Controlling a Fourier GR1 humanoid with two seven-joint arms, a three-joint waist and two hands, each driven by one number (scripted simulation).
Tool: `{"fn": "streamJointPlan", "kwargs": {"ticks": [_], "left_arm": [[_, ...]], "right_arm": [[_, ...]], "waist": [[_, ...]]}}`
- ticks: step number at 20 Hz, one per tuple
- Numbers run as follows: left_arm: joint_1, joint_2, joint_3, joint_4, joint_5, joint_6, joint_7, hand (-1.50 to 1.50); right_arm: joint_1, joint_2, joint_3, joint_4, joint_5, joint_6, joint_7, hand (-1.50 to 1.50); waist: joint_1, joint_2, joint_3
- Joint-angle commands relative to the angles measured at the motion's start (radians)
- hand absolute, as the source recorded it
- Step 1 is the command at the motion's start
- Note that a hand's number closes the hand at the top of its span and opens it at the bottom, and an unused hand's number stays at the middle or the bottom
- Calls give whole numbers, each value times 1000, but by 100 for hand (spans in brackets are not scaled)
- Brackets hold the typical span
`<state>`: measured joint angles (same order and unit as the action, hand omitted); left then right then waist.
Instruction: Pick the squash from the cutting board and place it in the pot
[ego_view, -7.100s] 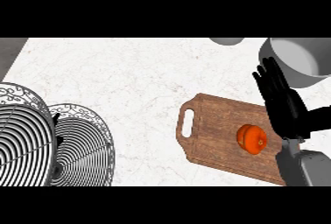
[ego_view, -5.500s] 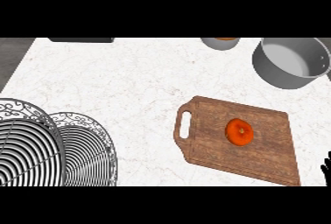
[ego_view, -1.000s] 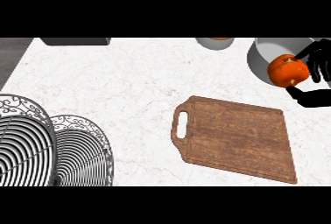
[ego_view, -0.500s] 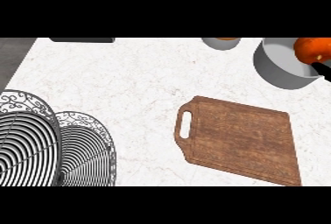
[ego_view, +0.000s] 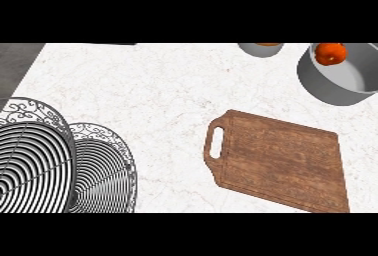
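Squash (ego_view: 331, 53) check, L to R: wire racks (ego_view: 66, 160) at bench (ego_view: 148, 85) left edge, cutting board (ego_view: 284, 162) mid-right, pot (ego_view: 328, 95) top right w/ squash inside, near its left wall. No hand in view, so we can't tell released or clenched. We judge the squash small, stiff, smooth, prob. light, apt to roll: hold across its widest part.

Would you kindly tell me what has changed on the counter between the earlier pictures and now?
The squash left the cutting board: the right hand took hold of it, carried it up and to the right, and let it go in the pot. Neither hand shows now. Board and pot stayed put.
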<state>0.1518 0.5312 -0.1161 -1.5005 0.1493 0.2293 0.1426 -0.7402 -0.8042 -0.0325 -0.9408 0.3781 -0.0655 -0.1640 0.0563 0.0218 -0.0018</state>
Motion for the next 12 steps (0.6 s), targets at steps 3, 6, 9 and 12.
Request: {"fn": "streamJointPlan", "kwargs": {"ticks": [3, 6, 9, 12], "left_arm": [[-141, -33, -22, -69, -24, 3, -34, 0], [-126, -41, -32, -56, -43, 7, -62, 0], [-157, -26, -14, -61, -25, -6, -25, 0], [-150, -42, -25, -52, -36, -1, -38, 0]], "right_arm": [[-100, 29, 9, 237, 63, -46, -112, 150], [-158, 25, 34, 326, 118, -58, -132, 150], [-147, 40, 60, 399, 176, -133, -187, 150], [-194, 73, 3, 488, 107, -73, -200, 150]], "waist": [[14, 10, 5], [29, 13, 4], [31, 22, 7], [32, 23, 7]]}}
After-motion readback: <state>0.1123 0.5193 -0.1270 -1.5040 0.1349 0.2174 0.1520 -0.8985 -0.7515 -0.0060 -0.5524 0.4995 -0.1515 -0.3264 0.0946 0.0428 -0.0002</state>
